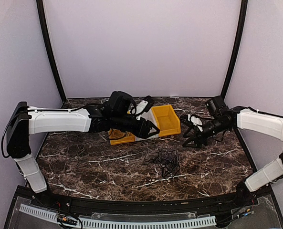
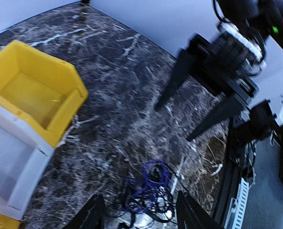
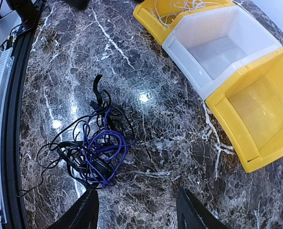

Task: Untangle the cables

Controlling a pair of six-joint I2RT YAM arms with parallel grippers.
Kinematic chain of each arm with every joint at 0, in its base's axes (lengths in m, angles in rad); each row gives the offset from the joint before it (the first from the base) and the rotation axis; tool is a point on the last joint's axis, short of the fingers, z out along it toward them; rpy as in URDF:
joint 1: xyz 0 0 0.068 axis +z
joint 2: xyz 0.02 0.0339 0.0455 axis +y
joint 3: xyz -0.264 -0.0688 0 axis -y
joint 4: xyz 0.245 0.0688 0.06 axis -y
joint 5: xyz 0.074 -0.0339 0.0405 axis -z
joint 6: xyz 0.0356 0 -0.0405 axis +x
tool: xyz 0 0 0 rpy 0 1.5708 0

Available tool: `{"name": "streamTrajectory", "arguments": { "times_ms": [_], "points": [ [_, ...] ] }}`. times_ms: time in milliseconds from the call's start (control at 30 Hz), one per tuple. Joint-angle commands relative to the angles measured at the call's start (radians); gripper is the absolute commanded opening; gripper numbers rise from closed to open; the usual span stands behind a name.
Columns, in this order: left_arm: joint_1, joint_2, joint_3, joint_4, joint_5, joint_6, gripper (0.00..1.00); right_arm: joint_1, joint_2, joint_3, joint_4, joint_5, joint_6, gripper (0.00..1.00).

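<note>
**Desk** (image 1: pixel 84 162): dark marble-pattern top.

**Tangle of cables** (image 1: pixel 166 161): one loose knot lying flat on the desk, toward 5 o'clock of the desk's middle in the top view. It held a purple cord (image 3: pixel 100 145) looped through several black cords (image 3: pixel 67 160). One black end (image 3: pixel 97 86) stuck out of the knot on its bin side. No hand touched the knot.

**White cord** (image 3: pixel 179 7): apart from the knot, lying inside the first yellow bin (image 3: pixel 151 21).

**Bins**: three in a touching row at about 11 to 12 o'clock of the knot in the top view. The first yellow bin was at one end, the white bin (image 3: pixel 189 62) in the middle and the second yellow bin (image 3: pixel 232 129) at the other end. No cord showed in the white bin or the second yellow bin.

**Left hand** (image 1: pixel 151 130): over the bin row, at 11 o'clock of the knot. Its wrist view showed both fingers (image 2: pixel 91 214) spread well apart with nothing gripped, the knot lying on the desk beyond them.

**Right hand** (image 1: pixel 186 139): raised above the desk at 1 o'clock of the knot, just beside the second yellow bin. Its fingers (image 3: pixel 84 212) were parted wide and held nothing.
</note>
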Motion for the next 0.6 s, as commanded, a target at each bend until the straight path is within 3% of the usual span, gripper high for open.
{"name": "streamTrajectory", "arguments": {
  "times_ms": [0, 133, 367, 567],
  "points": [
    [-0.067, -0.015, -0.063, 0.139, 0.081, 0.019, 0.52, 0.045, -0.021, 0.042, -0.034, -0.005, -0.031, 0.55],
    [-0.114, 0.013, -0.097, 0.186, 0.128, -0.013, 0.49, 0.102, -0.019, 0.031, -0.03, 0.081, -0.041, 0.54],
    [-0.165, 0.055, -0.097, 0.174, 0.093, -0.032, 0.53, 0.164, 0.005, -0.013, 0.026, 0.102, -0.036, 0.54],
    [-0.159, 0.061, -0.111, 0.187, 0.068, -0.042, 0.47, 0.203, 0.048, -0.003, 0.045, 0.118, -0.045, 0.53]
  ]
}}
